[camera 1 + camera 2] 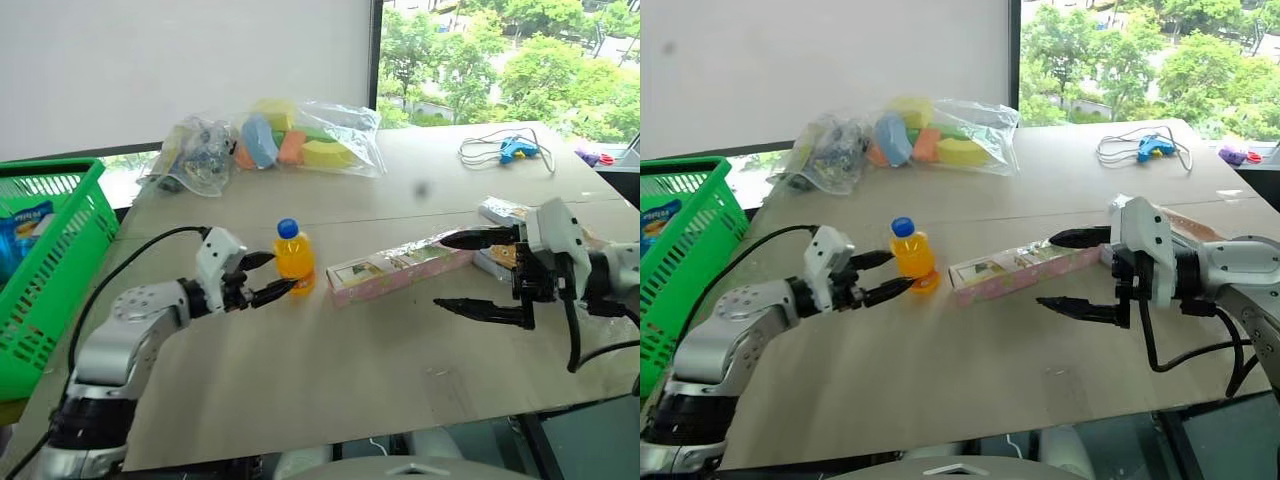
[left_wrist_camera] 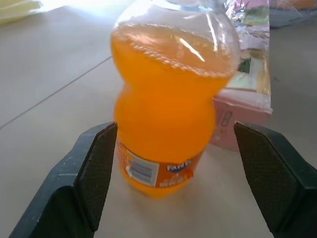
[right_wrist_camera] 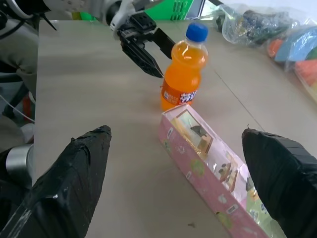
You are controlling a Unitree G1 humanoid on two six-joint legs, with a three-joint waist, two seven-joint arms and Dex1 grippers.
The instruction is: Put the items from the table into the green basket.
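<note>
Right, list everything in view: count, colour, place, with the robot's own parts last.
bottle: one, orange with blue cap, upright mid-table, next to the box's near end.
box: one, long, pink, lying flat to the right of the bottle.
basket: one, green, at the table's left edge, a blue packet inside.
bags: clear, with coloured foam blocks, at the far side.
gadget: one, blue, with grey cable, far right.
wrapped item: one, in clear plastic, behind the right tool.
table: one, light beige.
left tool: one, black fingers, open, either side of the bottle.
right tool: one, black fingers, open, over the box's right end.
</note>
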